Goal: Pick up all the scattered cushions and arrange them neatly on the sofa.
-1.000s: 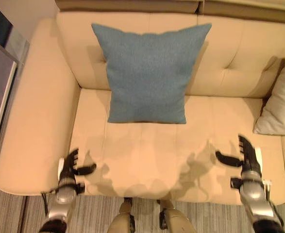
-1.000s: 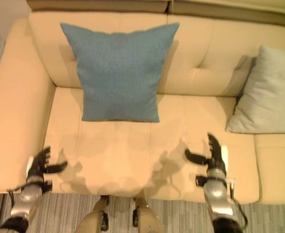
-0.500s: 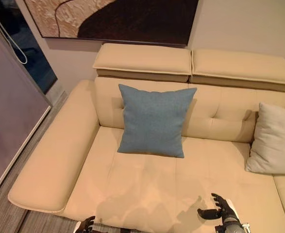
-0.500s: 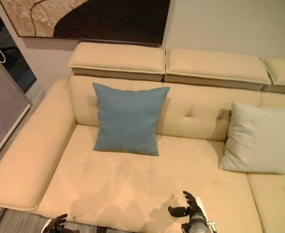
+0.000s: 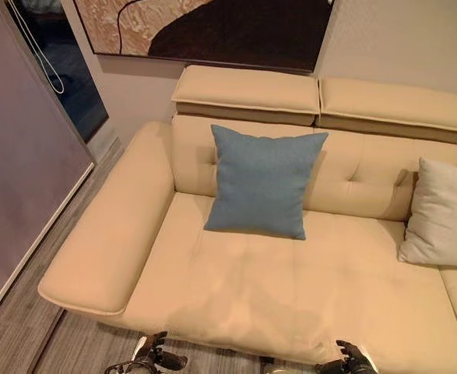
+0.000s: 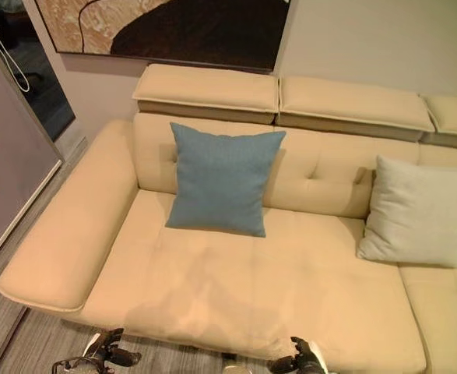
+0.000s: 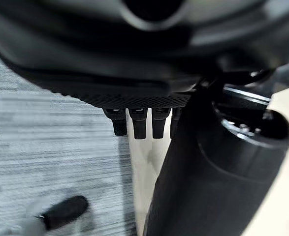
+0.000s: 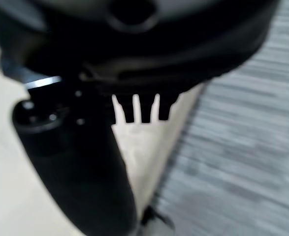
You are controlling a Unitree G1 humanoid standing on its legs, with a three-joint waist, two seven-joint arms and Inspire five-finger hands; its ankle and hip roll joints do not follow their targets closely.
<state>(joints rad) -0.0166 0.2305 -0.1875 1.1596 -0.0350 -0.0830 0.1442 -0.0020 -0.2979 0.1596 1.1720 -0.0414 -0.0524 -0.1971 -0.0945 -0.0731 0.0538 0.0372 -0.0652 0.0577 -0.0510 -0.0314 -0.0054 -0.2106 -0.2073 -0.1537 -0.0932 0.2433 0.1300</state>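
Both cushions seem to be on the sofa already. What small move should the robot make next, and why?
Probably look around the floor for further cushions: the blue cushion and grey cushion already lean on the sofa backrest, and both the left robot hand and right robot hand are open, holding nothing.

Smooth leather-like sofa [image 5: 290,288] — matt woven cloth blue cushion [image 5: 263,181].
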